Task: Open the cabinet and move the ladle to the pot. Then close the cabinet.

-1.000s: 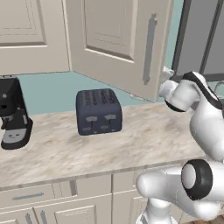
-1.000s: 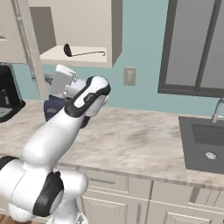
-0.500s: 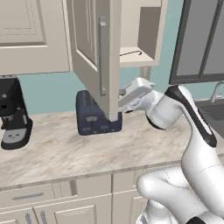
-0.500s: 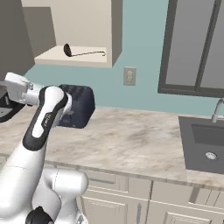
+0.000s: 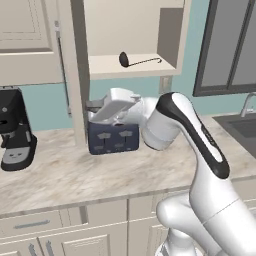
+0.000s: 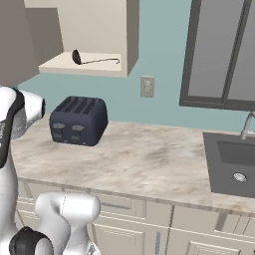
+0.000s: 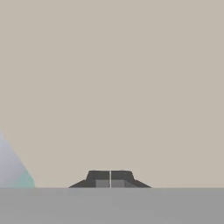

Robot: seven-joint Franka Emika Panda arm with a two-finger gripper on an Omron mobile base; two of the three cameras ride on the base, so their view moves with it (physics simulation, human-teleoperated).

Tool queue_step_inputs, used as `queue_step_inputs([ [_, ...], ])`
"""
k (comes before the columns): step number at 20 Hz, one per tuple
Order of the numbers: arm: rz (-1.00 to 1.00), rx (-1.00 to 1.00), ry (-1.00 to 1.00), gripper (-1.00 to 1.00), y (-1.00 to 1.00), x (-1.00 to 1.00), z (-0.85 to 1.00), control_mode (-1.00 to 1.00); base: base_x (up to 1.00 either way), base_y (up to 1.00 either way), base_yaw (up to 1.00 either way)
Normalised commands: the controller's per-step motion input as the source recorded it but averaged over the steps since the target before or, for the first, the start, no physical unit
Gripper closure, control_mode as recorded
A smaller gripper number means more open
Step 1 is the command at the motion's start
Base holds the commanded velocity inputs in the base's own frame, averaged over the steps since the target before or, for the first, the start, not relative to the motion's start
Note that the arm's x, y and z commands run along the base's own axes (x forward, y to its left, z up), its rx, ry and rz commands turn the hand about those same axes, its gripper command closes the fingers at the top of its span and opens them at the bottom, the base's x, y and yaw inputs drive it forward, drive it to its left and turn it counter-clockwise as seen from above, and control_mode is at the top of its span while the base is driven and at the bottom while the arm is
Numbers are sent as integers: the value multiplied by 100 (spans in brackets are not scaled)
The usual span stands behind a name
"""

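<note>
the cabinet point(image 5: 135, 30) is standing open, its door point(image 5: 75, 70) swung out edge-on toward the left base camera, so the first step of the task is reading as done. the ladle point(image 5: 135, 60) is lying on the cabinet shelf point(image 6: 84, 65), its round bowl toward the door side and its thin hooked handle pointing toward the far side wall of the cabinet; nothing is touching it, so the transfer is not yet started. the gripper point(image 7: 110, 178) is sitting with its fingertips pressed together and nothing between them, facing a plain beige surface at close range, most likely the inside face of the door. in the left base view the hand is hanging just beside the lower edge of the door, in front of the dark toaster point(image 6: 78, 119) on the desk point(image 6: 139, 159), well below the shelf. no pot is identifiable in these views, so its location cannot be told. remaining work, as a judgement: the gripper is needing to part, rise to the shelf, take the ladle by its handle, carry it to the pot, release it, and then push the door shut. a coffee machine point(image 5: 15, 130) is standing at the left of the desk and a sink point(image 6: 234, 164) is sitting at the right; neither is obstructing the shelf.
</note>
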Motion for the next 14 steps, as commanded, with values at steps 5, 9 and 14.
queue_step_inputs([
  [5, 1, -6, 10, 100, 26, 14, 6, -100, 0, 0, 0],
  [9, 0, 2, 0, 100, -16, 0, 0, -100, 0, 0, 0],
  [14, 0, 8, 0, 100, -68, 0, 0, -100, 0, 0, 0],
])
